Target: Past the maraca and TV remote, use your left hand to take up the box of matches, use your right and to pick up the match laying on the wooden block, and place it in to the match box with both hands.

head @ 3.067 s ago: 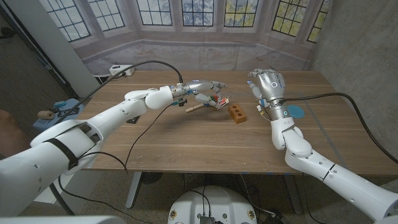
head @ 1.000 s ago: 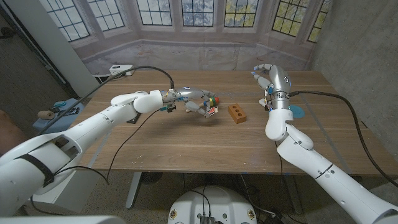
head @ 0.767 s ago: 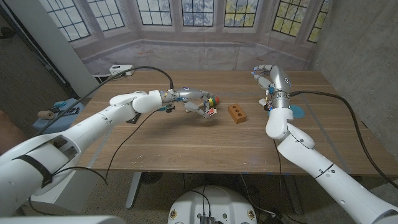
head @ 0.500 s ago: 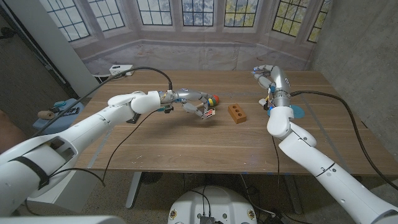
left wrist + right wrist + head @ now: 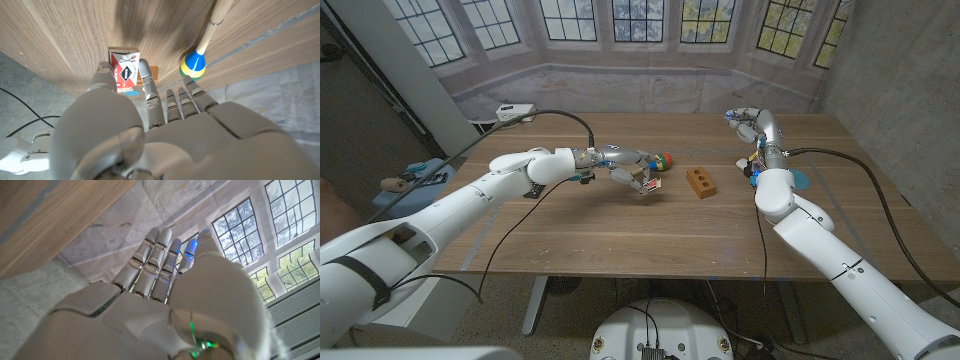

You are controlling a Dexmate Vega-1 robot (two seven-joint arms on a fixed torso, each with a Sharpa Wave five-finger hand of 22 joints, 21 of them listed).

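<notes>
My left hand point(image 5: 625, 168) holds the small red-and-white box of matches point(image 5: 651, 183) just above the table, left of the wooden block point(image 5: 700, 181). In the left wrist view the box of matches point(image 5: 125, 74) is pinched between the thumb and a finger, its printed face towards the camera. The maraca point(image 5: 662, 159) lies behind the hand, and its yellow, blue and green head point(image 5: 193, 65) is close to the fingertips. I cannot make out a match on the block. My right hand point(image 5: 748, 122) is raised over the table's far right, fingers extended, holding nothing.
A blue disc point(image 5: 796, 178) lies on the table beside my right forearm. A white device point(image 5: 515, 112) with a black cable sits at the table's back left corner. Bare wood stretches across the near half of the table point(image 5: 640, 235).
My left hand has taken the box of matches and drawn it slightly left, away from the block. My right hand has turned.
</notes>
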